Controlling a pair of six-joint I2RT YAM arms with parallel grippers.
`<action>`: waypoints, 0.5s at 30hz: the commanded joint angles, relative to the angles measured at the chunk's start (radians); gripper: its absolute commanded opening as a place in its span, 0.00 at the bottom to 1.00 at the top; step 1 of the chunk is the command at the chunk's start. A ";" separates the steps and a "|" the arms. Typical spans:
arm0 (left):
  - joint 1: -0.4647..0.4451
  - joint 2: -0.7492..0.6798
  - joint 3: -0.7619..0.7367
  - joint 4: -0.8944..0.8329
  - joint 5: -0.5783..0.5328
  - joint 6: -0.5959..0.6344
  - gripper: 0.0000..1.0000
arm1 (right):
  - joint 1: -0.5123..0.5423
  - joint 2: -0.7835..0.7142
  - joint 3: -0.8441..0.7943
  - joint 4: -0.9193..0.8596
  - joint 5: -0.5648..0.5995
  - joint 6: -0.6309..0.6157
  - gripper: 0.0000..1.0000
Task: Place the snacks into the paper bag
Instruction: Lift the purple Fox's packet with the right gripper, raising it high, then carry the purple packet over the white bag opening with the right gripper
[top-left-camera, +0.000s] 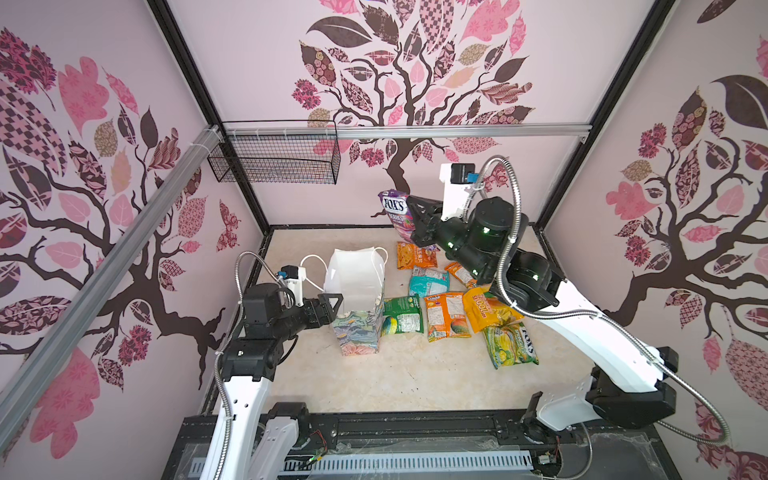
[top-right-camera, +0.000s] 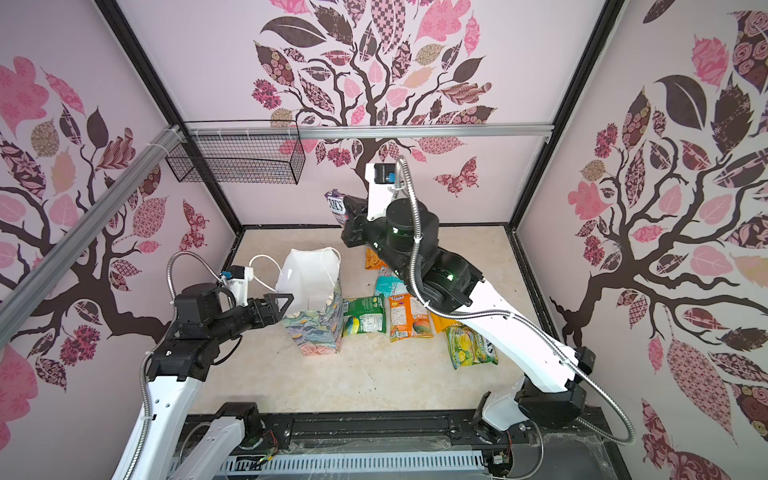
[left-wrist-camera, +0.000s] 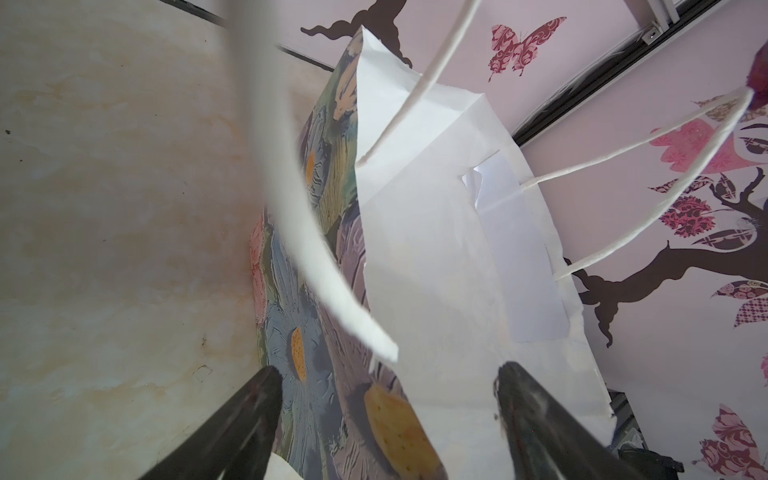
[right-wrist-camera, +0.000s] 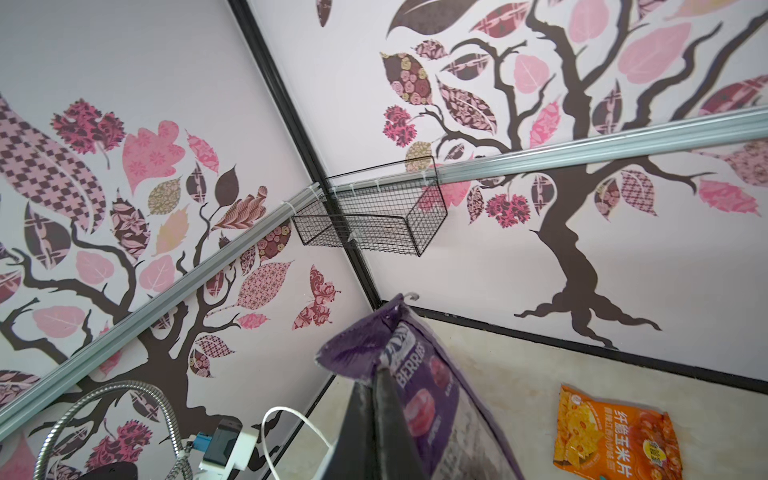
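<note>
We see the paper bag (top-left-camera: 358, 328) standing upright on the table (top-left-camera: 395, 382), left of the middle. The left gripper (top-left-camera: 332, 305) sits at the bag's left wall, with that wall between its parted fingers. To the right of the bag, snack packets (top-left-camera: 446, 316) lie on the table in a loose cluster. The nearest packet (top-left-camera: 402, 314) is just beside the bag's foot, and others lie further right and behind, some overlapping. Behind the bag and to its right, a sweets packet (top-left-camera: 395, 210) hangs in the air above the far packets, pinched in the right gripper (top-left-camera: 411, 214). A wire basket (top-left-camera: 274, 162) hangs from a rail (top-left-camera: 457, 132) in the far left corner, well above the table.
</note>
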 joint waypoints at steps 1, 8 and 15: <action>-0.004 -0.010 -0.028 0.035 0.021 0.009 0.84 | 0.065 0.059 0.101 0.075 0.150 -0.093 0.00; -0.004 -0.018 -0.031 0.041 0.026 0.008 0.84 | 0.120 0.140 0.183 0.115 0.210 -0.124 0.00; -0.006 -0.015 -0.030 0.043 0.034 0.008 0.84 | 0.176 0.201 0.244 0.139 0.275 -0.163 0.00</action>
